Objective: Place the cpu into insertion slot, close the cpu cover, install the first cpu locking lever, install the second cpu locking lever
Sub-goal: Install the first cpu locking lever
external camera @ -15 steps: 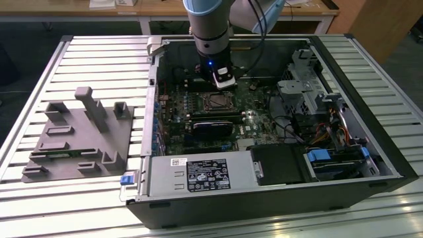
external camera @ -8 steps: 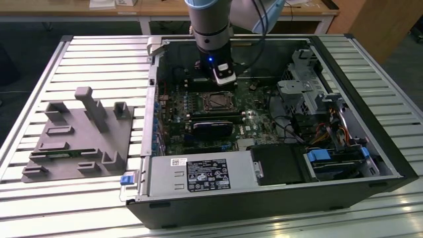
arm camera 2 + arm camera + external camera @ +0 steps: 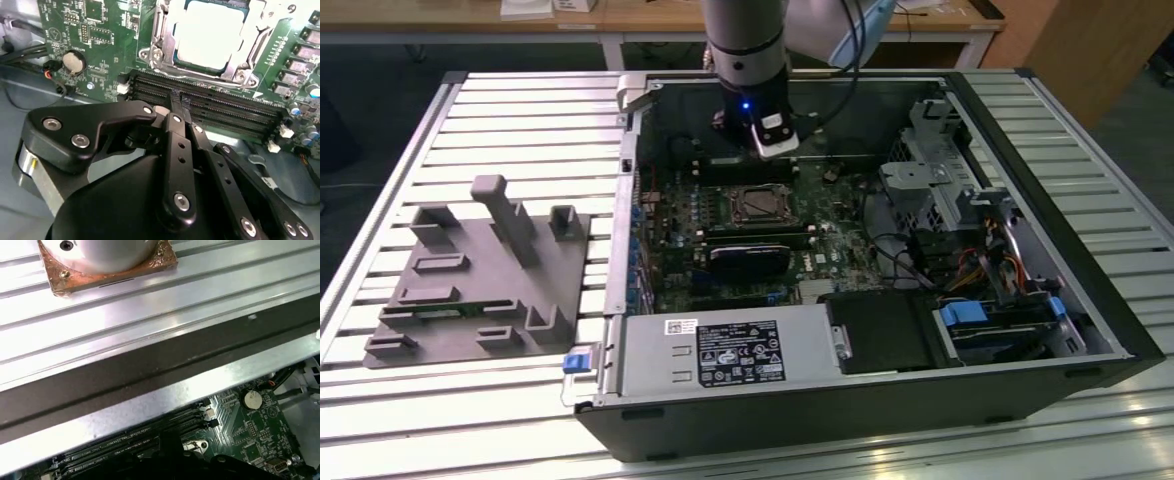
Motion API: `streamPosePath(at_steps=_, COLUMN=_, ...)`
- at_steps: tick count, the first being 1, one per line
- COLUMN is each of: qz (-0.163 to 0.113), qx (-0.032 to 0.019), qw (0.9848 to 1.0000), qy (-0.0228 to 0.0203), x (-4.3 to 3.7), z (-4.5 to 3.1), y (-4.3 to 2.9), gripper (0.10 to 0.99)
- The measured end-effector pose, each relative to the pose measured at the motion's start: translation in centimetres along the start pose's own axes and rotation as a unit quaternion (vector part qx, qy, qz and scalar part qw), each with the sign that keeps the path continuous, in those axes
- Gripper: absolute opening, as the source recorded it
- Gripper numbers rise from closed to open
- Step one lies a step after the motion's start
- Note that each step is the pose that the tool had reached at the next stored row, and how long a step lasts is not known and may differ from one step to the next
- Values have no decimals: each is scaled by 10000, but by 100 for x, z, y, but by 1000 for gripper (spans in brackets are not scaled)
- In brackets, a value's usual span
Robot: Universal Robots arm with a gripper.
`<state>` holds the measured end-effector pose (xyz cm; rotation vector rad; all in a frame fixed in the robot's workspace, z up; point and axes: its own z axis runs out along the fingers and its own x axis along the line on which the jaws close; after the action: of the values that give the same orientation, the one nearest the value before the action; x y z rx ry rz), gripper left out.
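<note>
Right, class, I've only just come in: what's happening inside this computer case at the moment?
A robot arm reaches down into the open computer case. Its gripper hangs above the long black memory slots, just beside the insertion slot. The cpu already lies in the slot, and the cpu cover frames it. The fingers look closed and hold nothing.

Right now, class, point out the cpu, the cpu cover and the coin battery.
cpu [image 3: 207, 35], second wrist view, middle of its pale metal top.
cpu cover [image 3: 167, 37], second wrist view, side bar of the silver frame.
coin battery [image 3: 74, 62], second wrist view, its round face.
</note>
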<state>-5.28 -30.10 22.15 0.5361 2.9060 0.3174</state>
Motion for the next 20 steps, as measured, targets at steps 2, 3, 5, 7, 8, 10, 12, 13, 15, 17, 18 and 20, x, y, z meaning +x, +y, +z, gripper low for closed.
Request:
streamPosePath(at_steps=2, qz=-8, qx=38, qw=10000, qy=-15, x=-2, z=-10, y=3, gripper=106)
streamPosePath(at_steps=3, qz=-13, qx=71, qw=10000, qy=-27, x=-2, z=-14, y=4, gripper=106)
streamPosePath(at_steps=5, qz=-25, qx=172, qw=9998, qy=-59, x=-4, z=-18, y=5, gripper=106)
streamPosePath(at_steps=7, qz=-28, qx=294, qw=9995, qy=-85, x=-7, z=-19, y=6, gripper=106)
streamPosePath(at_steps=8, qz=-28, qx=350, qw=9993, qy=-96, x=-10, z=-18, y=7, gripper=106)
streamPosePath(at_steps=10, qz=-28, qx=467, qw=9988, qy=-109, x=-16, z=-17, y=9, gripper=106)
streamPosePath(at_steps=12, qz=-35, qx=606, qw=9981, qy=-110, x=-26, z=-14, y=13, gripper=106)
streamPosePath(at_steps=13, qz=-40, qx=678, qw=9976, qy=-106, x=-33, z=-13, y=15, gripper=106)
streamPosePath(at_steps=15, qz=-53, qx=823, qw=9966, qy=-86, x=-53, z=-9, y=22, gripper=106)
streamPosePath(at_steps=17, qz=-61, qx=935, qw=9956, qy=-56, x=-75, z=-4, y=30, gripper=106)
streamPosePath(at_steps=18, qz=-64, qx=984, qw=9951, qy=-37, x=-85, z=-1, y=34, gripper=106)
streamPosePath(at_steps=20, qz=-65, qx=1034, qw=9946, qy=3, x=-97, z=2, y=37, gripper=106)
